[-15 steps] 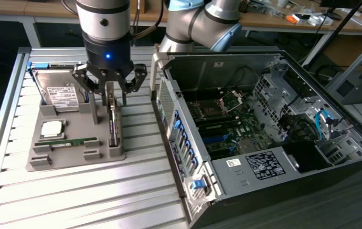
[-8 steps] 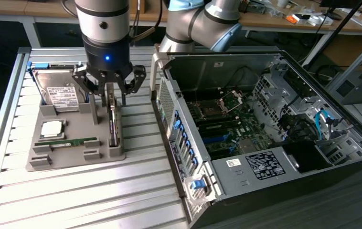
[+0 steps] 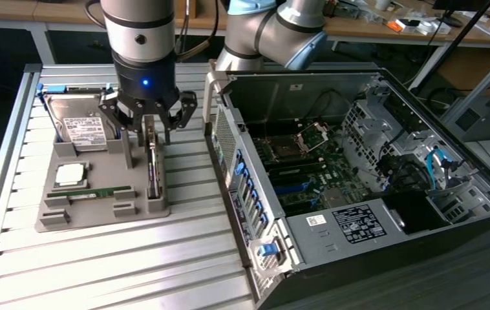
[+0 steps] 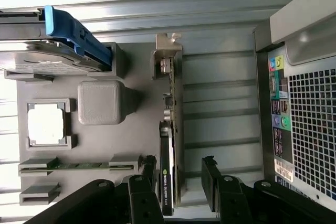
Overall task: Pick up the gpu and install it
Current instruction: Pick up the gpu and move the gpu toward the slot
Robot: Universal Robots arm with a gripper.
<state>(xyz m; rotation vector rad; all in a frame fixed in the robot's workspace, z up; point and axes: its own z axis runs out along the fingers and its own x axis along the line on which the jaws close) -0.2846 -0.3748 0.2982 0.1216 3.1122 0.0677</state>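
Gripper (image 4: pixel 179 167): open, one finger on each side of the gpu (image 4: pixel 170 103), no grip made.
Location of gpu: on edge in a slot of the tray (image 3: pixel 98 216), on the exterior view's left of the case (image 3: pixel 331 161).
Step, judged: pick-up, pre-grasp.
Need: fingers square across the thin board.

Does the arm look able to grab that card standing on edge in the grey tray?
Probably yes: the open jaws hang right over the gpu, one on each side, and nothing sits between them and the card.
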